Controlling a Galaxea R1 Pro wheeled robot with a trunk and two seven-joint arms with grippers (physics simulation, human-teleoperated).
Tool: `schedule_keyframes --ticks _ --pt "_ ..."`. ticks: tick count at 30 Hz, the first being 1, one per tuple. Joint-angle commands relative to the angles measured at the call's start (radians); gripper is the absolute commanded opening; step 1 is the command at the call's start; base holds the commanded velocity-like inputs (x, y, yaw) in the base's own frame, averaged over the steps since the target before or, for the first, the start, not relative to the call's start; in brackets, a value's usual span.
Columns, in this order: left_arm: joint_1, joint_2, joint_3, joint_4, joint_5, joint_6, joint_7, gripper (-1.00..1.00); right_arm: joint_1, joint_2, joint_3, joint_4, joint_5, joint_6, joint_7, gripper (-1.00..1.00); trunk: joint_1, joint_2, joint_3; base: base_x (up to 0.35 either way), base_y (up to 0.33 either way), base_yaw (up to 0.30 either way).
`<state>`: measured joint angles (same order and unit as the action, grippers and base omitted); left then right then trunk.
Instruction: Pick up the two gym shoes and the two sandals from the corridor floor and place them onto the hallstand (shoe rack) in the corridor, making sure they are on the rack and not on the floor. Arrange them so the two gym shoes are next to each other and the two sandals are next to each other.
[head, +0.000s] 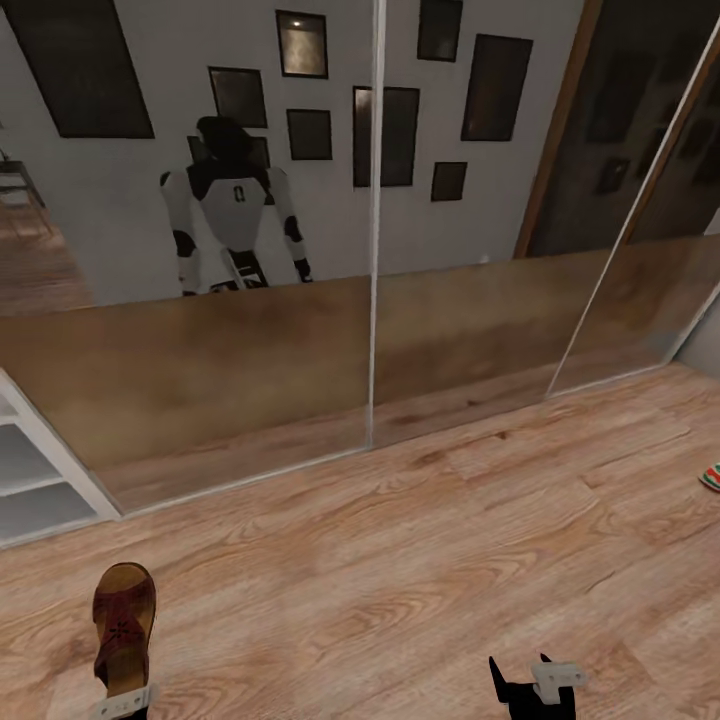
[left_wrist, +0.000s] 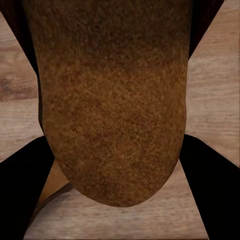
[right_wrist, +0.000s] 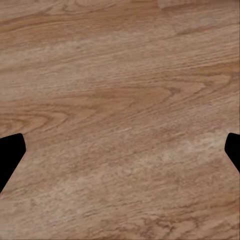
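One brown sandal (head: 123, 625) with a dark reddish strap hangs low over the corridor floor (head: 400, 560) at the lower left. My left gripper (head: 125, 703) is shut on its heel end. In the left wrist view the tan insole of the sandal (left_wrist: 112, 100) sits between the two black fingers (left_wrist: 20, 185) of the left gripper (left_wrist: 116, 145). My right gripper (head: 535, 685) is open above bare planks, and in the right wrist view its (right_wrist: 121, 150) fingertips are spread wide with nothing between them. A gym shoe (head: 711, 478) peeks in at the right edge. Part of the other sandal shows at the lower left of the left wrist view, and the other gym shoe is out of view.
Mirrored sliding doors (head: 370, 250) run across the back and reflect the robot and framed pictures. A white open-shelf unit (head: 40, 470) stands at the left edge, next to the mirrors. Wood planks stretch between the sandal and the gym shoe.
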<state>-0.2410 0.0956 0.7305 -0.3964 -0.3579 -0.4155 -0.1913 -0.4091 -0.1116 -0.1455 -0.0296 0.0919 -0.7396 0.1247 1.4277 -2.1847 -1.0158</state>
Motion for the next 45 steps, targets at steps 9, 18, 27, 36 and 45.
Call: schedule_keyframes --ticks 9,18,27,36,45 --pt "-0.001 -0.001 0.008 0.028 -0.006 -0.004 -0.01 -1.0 0.0 0.0 -0.008 0.0 0.009 -0.003 0.003 1.0 0.0 0.0 -0.001 0.0 0.0 0.278" --pt "-0.001 -0.001 0.007 0.037 -0.007 -0.005 -0.009 -1.0 0.0 0.0 -0.008 0.0 0.009 -0.003 0.003 1.0 0.0 0.0 -0.001 0.0 -0.008 0.279" --pt "-0.001 0.0 0.008 0.036 -0.006 -0.005 -0.008 -1.0 0.0 0.0 -0.008 0.0 0.009 -0.003 0.003 1.0 0.0 0.0 -0.001 0.0 -0.17 0.279" --pt "-0.001 0.001 0.009 0.036 -0.006 -0.005 -0.008 -1.0 0.0 0.0 -0.009 0.0 0.009 -0.003 0.003 1.0 0.0 0.0 -0.001 0.0 -0.02 0.279" --pt "-0.001 0.001 0.009 0.036 -0.006 -0.005 -0.008 -1.0 0.0 0.0 -0.009 0.0 0.009 -0.003 0.003 1.0 0.0 0.0 -0.001 0.0 -0.001 0.279"
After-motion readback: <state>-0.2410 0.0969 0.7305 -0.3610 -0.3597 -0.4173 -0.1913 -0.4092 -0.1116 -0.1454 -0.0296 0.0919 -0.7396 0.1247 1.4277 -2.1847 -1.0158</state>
